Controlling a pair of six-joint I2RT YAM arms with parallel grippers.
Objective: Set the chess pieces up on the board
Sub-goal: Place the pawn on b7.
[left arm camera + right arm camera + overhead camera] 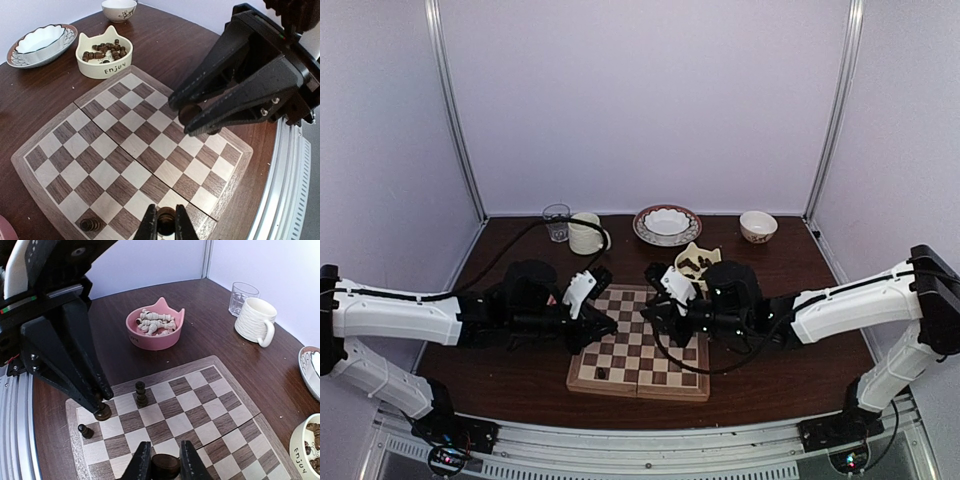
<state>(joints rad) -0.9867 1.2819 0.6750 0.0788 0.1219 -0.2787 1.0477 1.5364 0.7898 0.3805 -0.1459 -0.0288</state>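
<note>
Left gripper (165, 222) and right gripper (161, 457) are each clamping a dark chess piece (165, 466) above the board (650, 365), lying centre-table; more chess pieces (106, 51) are sitting in the bowl (95, 67) at its far-right corner.

The board (640, 342) is smooth wood with pale and dark brown squares and a soft satin sheen. It lies on a dark polished wooden table (500, 375) that catches the light. At the board's far right corner, dark chess pieces (106, 50) of dully shiny turned wood fill a glossy cream bowl (107, 70). Left of the board sits a smooth, glossy pink bowl (150, 342). Behind the board stand a ribbed matt cream mug (255, 320) and a clear glass (243, 297). Over the board, the left gripper (166, 225) and right gripper (165, 466) are matt black plastic.
</note>
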